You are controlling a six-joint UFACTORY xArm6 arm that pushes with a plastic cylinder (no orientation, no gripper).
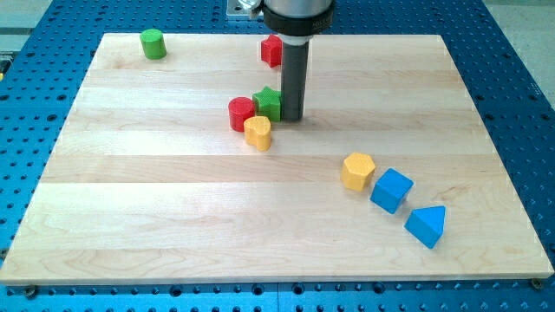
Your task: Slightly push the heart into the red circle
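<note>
The yellow heart (257, 133) lies near the board's middle, touching the lower right side of the red circle (241, 113). A green star (268, 103) sits against the red circle's right side, just above the heart. My tip (291, 118) stands right beside the green star on its right, up and to the right of the heart, with a small gap to the heart.
A red block (272, 50) lies at the view's top behind the rod. A green cylinder (153, 43) is at the top left. A yellow hexagon (357, 171), a blue cube (391, 190) and a blue triangle (427, 226) lie at the lower right.
</note>
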